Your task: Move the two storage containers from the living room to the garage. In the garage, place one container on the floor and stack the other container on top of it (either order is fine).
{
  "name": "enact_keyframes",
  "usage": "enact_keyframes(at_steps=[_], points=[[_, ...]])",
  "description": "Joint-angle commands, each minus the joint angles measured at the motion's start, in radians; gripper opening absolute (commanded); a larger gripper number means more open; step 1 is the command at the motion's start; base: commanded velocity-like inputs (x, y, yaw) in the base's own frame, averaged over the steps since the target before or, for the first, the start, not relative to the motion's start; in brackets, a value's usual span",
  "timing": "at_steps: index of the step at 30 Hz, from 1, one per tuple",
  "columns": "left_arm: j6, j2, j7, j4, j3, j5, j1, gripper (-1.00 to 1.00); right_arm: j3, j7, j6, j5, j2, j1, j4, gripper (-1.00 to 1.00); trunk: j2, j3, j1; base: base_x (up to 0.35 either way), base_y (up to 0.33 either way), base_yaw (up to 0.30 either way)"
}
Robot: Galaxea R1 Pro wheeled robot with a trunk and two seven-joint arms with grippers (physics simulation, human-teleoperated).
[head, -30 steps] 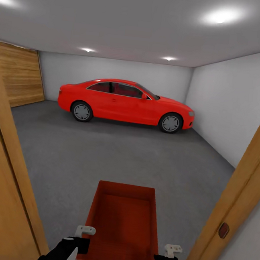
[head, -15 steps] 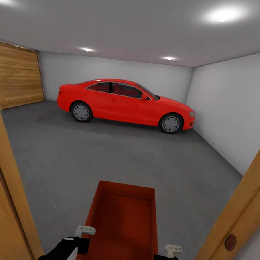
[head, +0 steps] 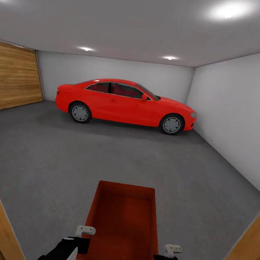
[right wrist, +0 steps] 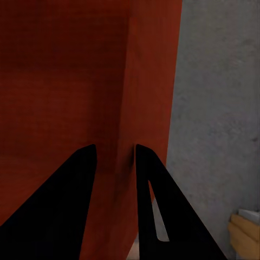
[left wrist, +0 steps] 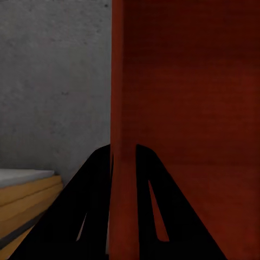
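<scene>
Door frame slid outward, container (head: 122,226) lengthwise toward car (head: 125,103), both claws gripping its walls.

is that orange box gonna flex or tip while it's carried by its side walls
The storage container looks empty, so probably light. Each end effector, left and right, pinches one thin wall, which may flex. Gripped only at its near end, it may sag forward.

No legible text, label, brand mark, number or sign appears on any surface: car (head: 125,103), walls, floor and storage container (head: 122,222) are unmarked.
</scene>
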Motion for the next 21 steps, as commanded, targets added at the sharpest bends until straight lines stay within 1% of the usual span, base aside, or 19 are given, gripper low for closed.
enact_keyframes(at_steps=[1,13,21], points=[[0.009,-0.008,0.036,-0.004,0.013,-0.009,-0.002,-1.0,0.012,-0.01,0.005,0.055,0.0,0.001,-0.001,-1.0,-0.002,-0.002,0.001,0.023,0.0,0.0],[0.009,-0.007,0.036,-0.004,0.013,-0.009,-0.002,-1.0,0.013,-0.01,0.005,0.055,0.0,0.001,-0.001,-1.0,-0.002,-0.002,0.001,0.004,0.001,0.0],[0.009,-0.007,0.036,-0.004,0.013,-0.009,-0.002,-1.0,0.012,-0.01,0.005,0.055,0.0,0.001,-0.001,-1.0,-0.002,-0.002,0.001,0.0,0.045,0.0]])
